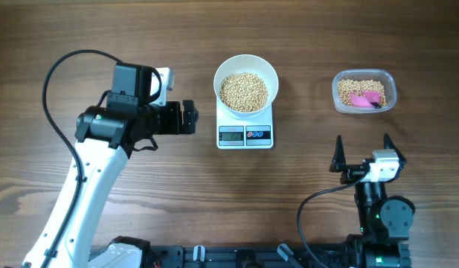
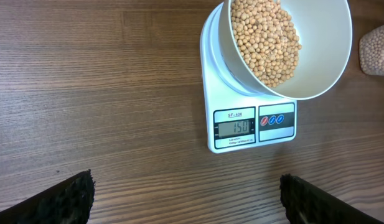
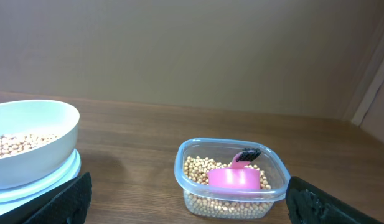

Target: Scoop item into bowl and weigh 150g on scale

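Note:
The white bowl (image 1: 246,83) stands on the white scale (image 1: 245,135) at the table's middle, holding a heap of tan beans (image 1: 243,91). In the left wrist view the scale (image 2: 248,127) display reads 150 below the bowl (image 2: 316,56) of beans (image 2: 266,37). My left gripper (image 1: 189,117) hangs open just left of the scale, nothing between its fingers (image 2: 67,199). My right gripper (image 1: 362,152) stands open near the front right, short of a clear tub (image 1: 364,91) of beans with a pink scoop (image 3: 235,178) lying in it.
The clear tub (image 3: 230,180) sits at the back right of the wooden table (image 1: 103,37). A black cable (image 1: 54,82) loops off the left arm at the far left. A plain wall rises behind the table in the right wrist view.

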Tool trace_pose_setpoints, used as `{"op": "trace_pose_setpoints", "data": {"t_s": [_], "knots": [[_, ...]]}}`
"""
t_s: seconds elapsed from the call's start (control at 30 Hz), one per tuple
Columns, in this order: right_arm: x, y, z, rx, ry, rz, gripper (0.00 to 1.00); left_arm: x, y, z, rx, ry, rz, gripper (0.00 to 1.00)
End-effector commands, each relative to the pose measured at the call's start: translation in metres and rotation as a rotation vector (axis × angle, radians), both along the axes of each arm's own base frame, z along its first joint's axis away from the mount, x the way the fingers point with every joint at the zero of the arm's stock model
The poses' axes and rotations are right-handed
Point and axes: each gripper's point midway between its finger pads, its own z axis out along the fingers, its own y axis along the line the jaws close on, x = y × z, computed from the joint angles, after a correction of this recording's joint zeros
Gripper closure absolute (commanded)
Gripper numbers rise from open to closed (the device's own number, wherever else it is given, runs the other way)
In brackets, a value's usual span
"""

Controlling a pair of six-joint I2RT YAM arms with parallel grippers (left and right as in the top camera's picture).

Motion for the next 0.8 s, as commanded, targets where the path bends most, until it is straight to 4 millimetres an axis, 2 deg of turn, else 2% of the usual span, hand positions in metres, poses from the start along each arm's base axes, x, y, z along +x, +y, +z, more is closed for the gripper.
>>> {"op": "trace_pose_setpoints", "data": {"t_s": [0.0, 0.6, 0.77], "knots": [[0.000, -0.001, 0.001, 0.014, -0.010, -0.008, 0.00, 0.005, 0.001, 0.007, -0.004, -0.020, 0.012, 0.00], [0.000, -0.001, 0.001, 0.014, -0.010, -0.008, 0.00, 0.008, -0.002, 0.010, -0.018, -0.038, 0.001, 0.00], [0.000, -0.001, 0.001, 0.014, -0.010, -0.008, 0.00, -0.003, -0.017, 0.010, -0.029, -0.030, -0.117, 0.00]]}}
